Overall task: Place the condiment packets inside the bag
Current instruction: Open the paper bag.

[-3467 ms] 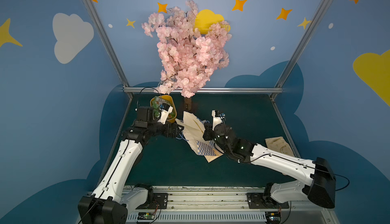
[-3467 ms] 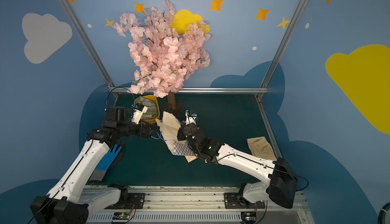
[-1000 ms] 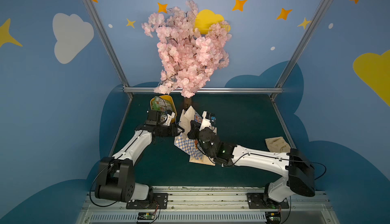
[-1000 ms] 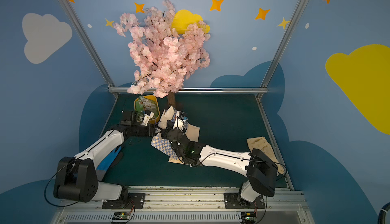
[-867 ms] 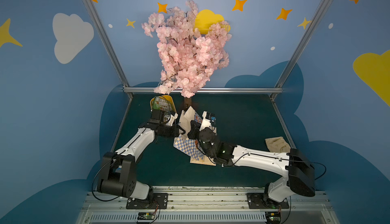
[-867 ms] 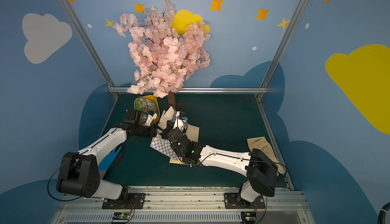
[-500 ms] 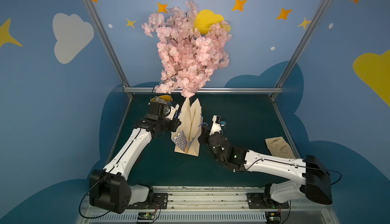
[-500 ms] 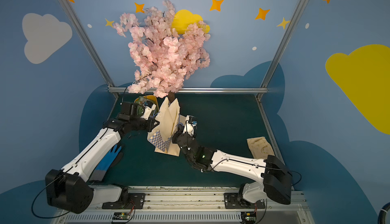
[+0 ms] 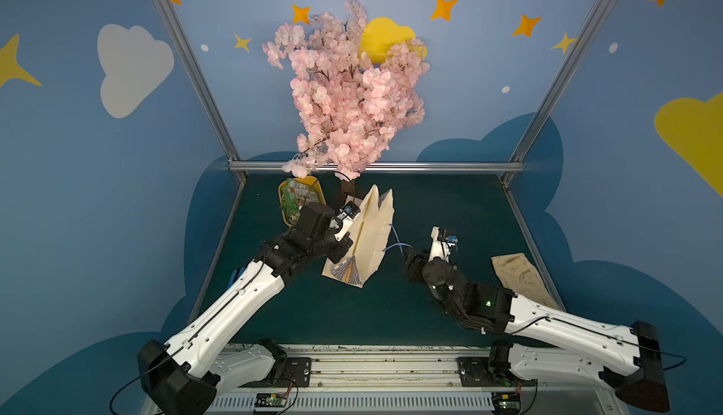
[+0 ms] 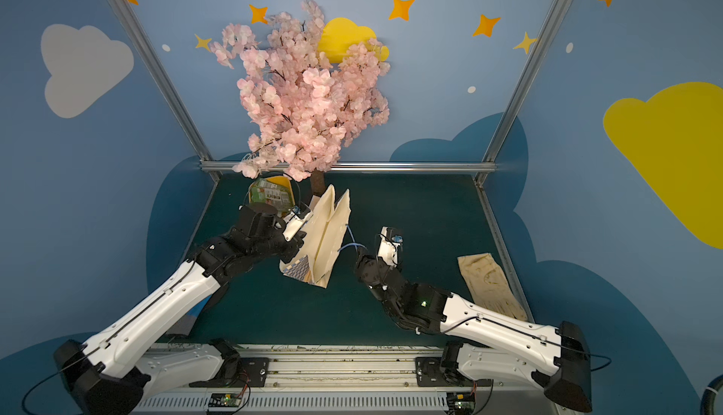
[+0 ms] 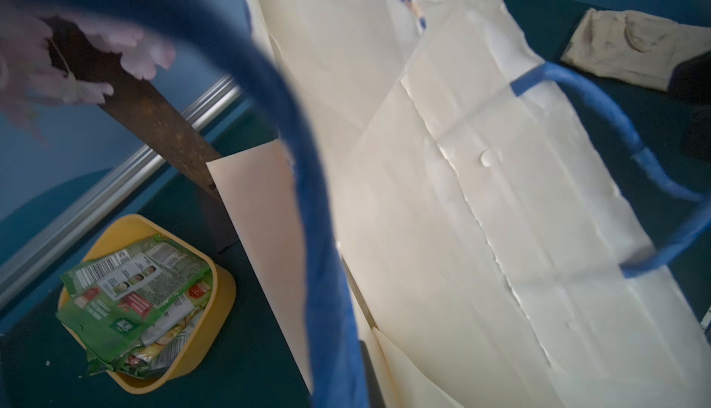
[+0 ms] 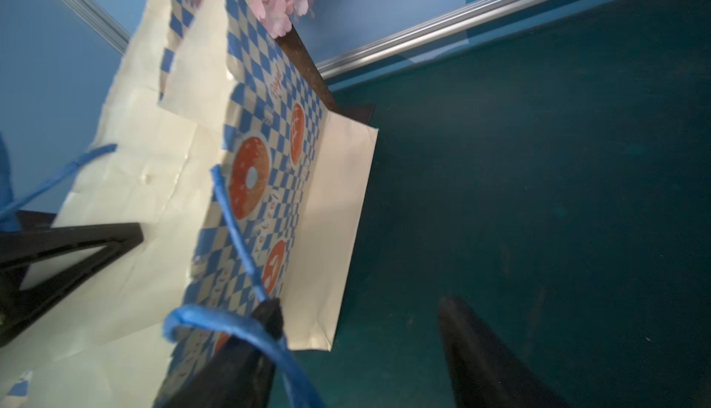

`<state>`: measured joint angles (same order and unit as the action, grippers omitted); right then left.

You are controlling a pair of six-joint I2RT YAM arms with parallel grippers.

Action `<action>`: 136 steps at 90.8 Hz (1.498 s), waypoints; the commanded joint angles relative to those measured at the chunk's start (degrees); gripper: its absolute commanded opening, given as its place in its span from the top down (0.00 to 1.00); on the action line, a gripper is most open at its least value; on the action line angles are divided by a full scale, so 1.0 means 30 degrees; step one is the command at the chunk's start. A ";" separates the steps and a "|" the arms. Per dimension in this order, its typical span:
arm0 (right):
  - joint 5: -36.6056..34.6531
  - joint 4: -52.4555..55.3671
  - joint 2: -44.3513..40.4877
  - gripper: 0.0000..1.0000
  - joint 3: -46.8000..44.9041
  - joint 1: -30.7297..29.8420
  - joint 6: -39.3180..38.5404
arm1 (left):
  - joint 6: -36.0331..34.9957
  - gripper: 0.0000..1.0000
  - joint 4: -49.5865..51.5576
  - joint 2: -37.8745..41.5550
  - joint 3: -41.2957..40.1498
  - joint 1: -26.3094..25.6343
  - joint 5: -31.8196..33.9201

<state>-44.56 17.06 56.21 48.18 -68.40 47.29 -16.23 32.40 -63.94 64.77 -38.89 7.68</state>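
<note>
The bag (image 9: 369,233) (image 10: 326,233), cream paper with blue checks, stands upright mid-table with its mouth up. My left gripper (image 9: 347,245) (image 10: 301,239) is shut on the bag's left rim. In the right wrist view one dark finger (image 11: 369,376) lies against the paper beside a blue cord handle (image 11: 327,271). My right gripper (image 9: 407,256) (image 12: 361,304) is open just right of the bag. The other blue handle (image 12: 238,329) drapes over one of its fingers (image 12: 246,352). The condiment packets (image 9: 295,198) (image 11: 131,298) are heaped in a yellow tray (image 11: 225,290) behind my left gripper.
A pink blossom tree (image 9: 348,100) overhangs the back of the table, and its trunk (image 9: 346,194) stands close behind the bag. A beige cloth (image 9: 516,276) lies at the right edge. A blue glove (image 9: 236,276) shows under my left arm.
The bag went from lying tilted to standing upright. My left gripper closed on its rim. My right gripper opened, let go of the handle and drew back to the right.
</note>
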 commanded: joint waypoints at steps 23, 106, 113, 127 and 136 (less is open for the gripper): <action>-0.2038 0.2051 -0.2265 0.08 0.2696 -0.2924 -0.1168 | -0.2784 0.97 -0.1548 0.0122 -0.0127 -0.2469 0.5529; -0.6541 -0.2253 0.4065 0.07 0.2343 -0.4033 0.5995 | -0.2940 0.97 -0.3011 -0.0571 -0.0150 -0.2838 0.6983; -0.6040 -0.2591 0.5012 0.08 0.2586 -0.3333 0.6252 | -0.2989 0.97 -0.2964 -0.0469 -0.0146 -0.2884 0.7034; -0.4788 -0.2214 0.6472 0.13 0.2734 -0.1987 0.8203 | -0.3083 0.97 -0.2970 -0.0273 -0.0095 -0.2899 0.7078; -0.4772 -0.2110 0.7064 0.17 0.2743 -0.1553 0.8896 | -0.3163 0.97 -0.2960 -0.0221 -0.0011 -0.2871 0.7078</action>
<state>-59.88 11.33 76.16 54.46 -74.17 69.45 -25.41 25.19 -65.60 63.46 -47.42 28.53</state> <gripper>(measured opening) 0.844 0.049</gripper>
